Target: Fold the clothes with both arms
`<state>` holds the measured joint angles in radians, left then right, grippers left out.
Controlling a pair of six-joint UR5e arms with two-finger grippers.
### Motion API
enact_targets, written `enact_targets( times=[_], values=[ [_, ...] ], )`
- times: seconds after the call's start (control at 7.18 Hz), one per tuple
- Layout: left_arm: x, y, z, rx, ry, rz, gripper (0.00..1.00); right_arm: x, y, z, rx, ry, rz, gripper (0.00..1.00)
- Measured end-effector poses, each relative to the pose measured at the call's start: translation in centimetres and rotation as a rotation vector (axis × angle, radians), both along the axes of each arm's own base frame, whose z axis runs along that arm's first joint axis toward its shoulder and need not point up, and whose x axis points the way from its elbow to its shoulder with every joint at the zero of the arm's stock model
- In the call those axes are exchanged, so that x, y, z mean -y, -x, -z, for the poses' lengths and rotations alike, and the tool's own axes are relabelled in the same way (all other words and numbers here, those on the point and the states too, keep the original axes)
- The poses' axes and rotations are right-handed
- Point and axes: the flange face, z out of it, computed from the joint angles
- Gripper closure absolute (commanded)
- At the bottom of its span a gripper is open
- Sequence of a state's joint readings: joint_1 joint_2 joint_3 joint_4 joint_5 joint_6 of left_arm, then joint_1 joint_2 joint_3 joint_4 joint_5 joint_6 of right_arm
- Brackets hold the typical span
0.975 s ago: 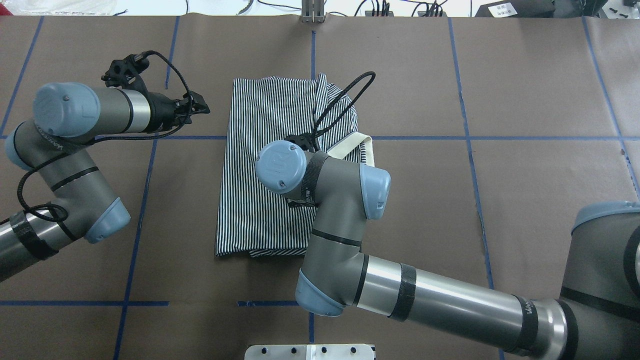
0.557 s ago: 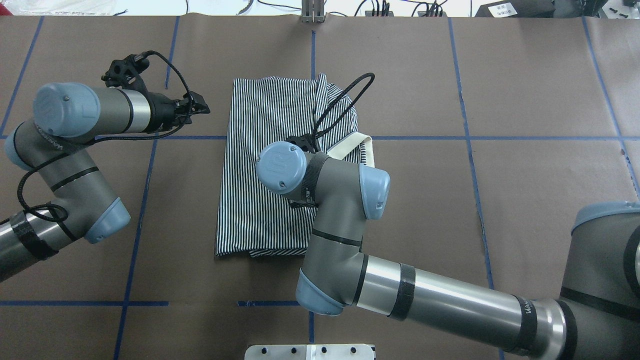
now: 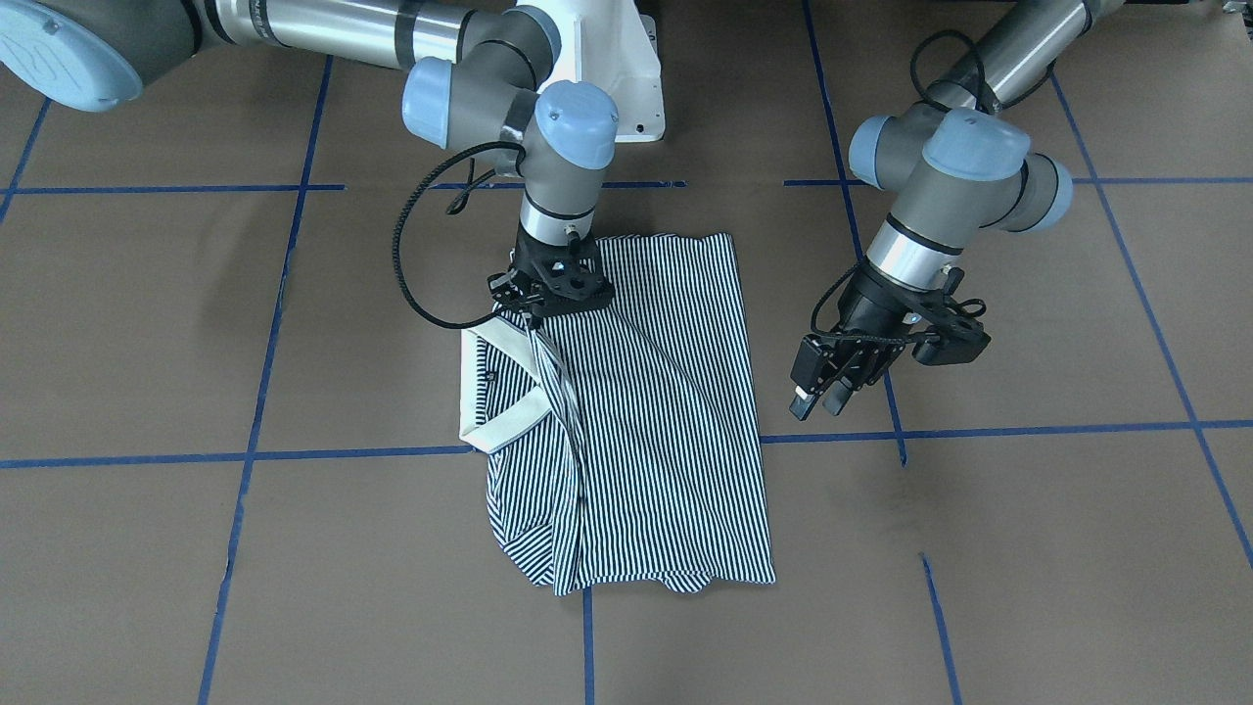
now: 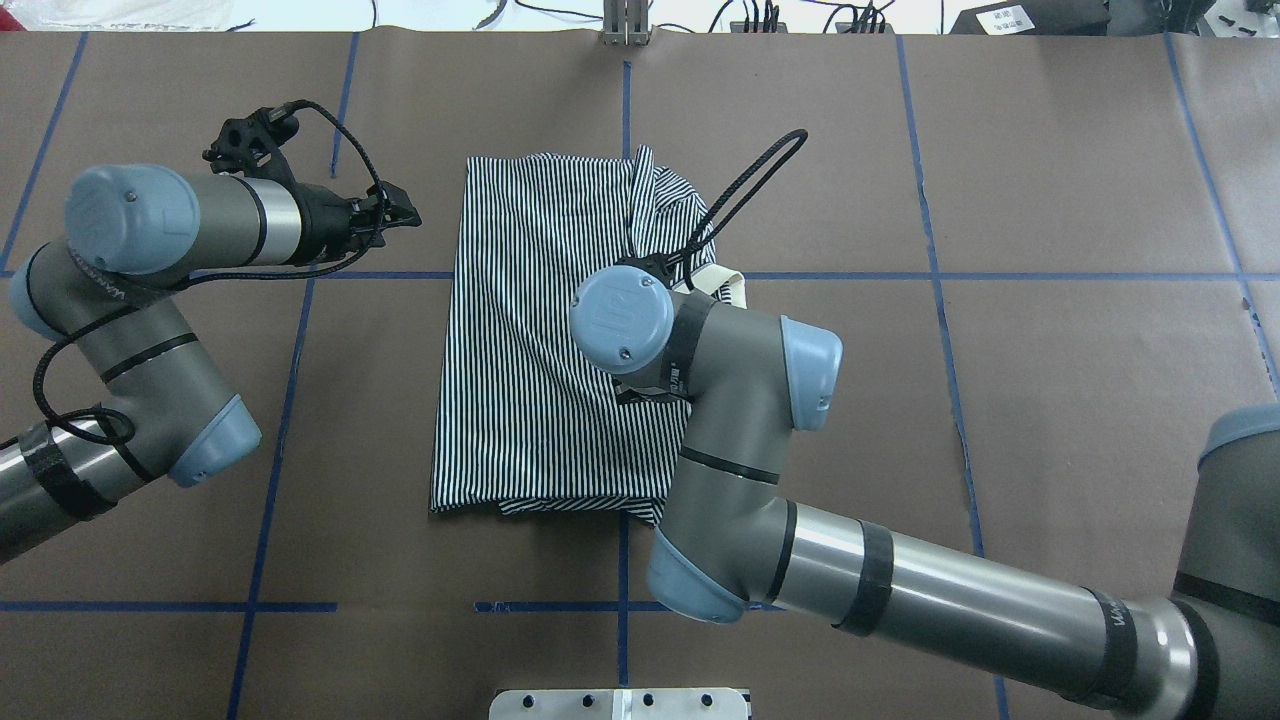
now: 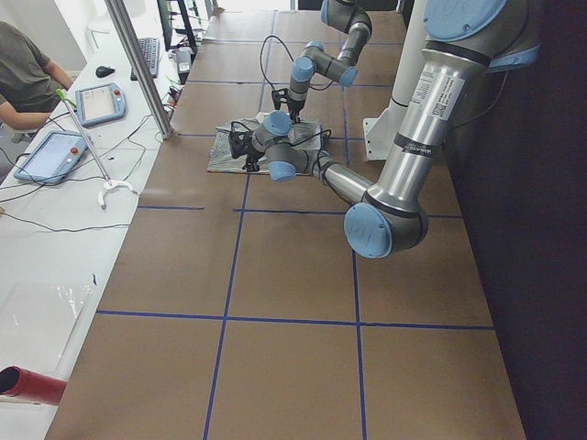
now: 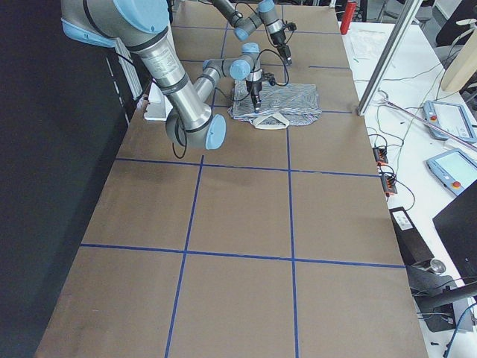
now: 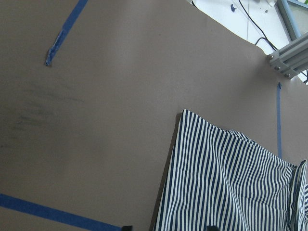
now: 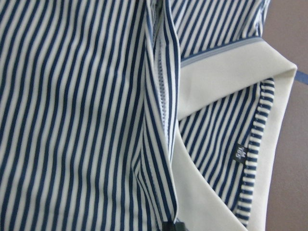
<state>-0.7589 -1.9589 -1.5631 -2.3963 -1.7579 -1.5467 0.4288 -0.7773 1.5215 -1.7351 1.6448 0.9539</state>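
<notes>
"Shirt first: where does it lie?"

"Near the middle of the brown counter, folded lengthwise into a rough rectangle. Its navy-and-white stripes face up. The cream collar pokes out past the edge on the robot's right side, and two blue tape lines cross under the cloth."

"And the right gripper?"

"It points straight down over the shirt, just beside the collar. Its fingers are closed on a pinch of striped cloth, and a raised ridge of fabric runs from that pinch toward the far hem. The right wrist view shows the same ridge climbing to the fingertip at the bottom of the picture, with the collar to one side and a small dark label inside the neck."

"Is the whole shirt off the counter?"

"No. Only that ridge is pulled up; the rest lies flat, with a few creases."

"What about the left gripper?"

"It hangs above bare counter near the shirt's left edge, apart from it and touching nothing. Its fingers are spread and hold nothing. The left wrist view looks down on brown paper with one corner of the shirt in the picture."
</notes>
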Motion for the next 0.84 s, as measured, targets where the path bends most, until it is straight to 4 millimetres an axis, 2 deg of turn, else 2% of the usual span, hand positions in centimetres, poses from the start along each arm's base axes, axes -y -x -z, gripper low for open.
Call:
enact_targets(
  times=[0.14, 0.28, 0.56, 0.84],
  values=[
    [-0.05, 0.07, 0.21, -0.002, -0.001, 0.001, 0.40, -0.85, -0.87, -1.07, -0.003, 0.003, -0.002, 0.54],
    [-0.13, 0.15, 0.48, -0.005, -0.002, 0.001, 0.40, -1.38, -1.10, -1.47, -0.008, 0.006, -0.001, 0.47],
    [-0.27, 0.25, 0.79, -0.009, -0.005, 0.001, 0.40, -1.33, -1.25, -1.69, -0.015, 0.011, -0.003, 0.35],
    [-0.58, 0.57, 0.84, -0.013, -0.004, 0.003, 0.40, -0.88, -1.78, -1.58, -0.008, 0.023, -0.027, 0.33]
  ],
)
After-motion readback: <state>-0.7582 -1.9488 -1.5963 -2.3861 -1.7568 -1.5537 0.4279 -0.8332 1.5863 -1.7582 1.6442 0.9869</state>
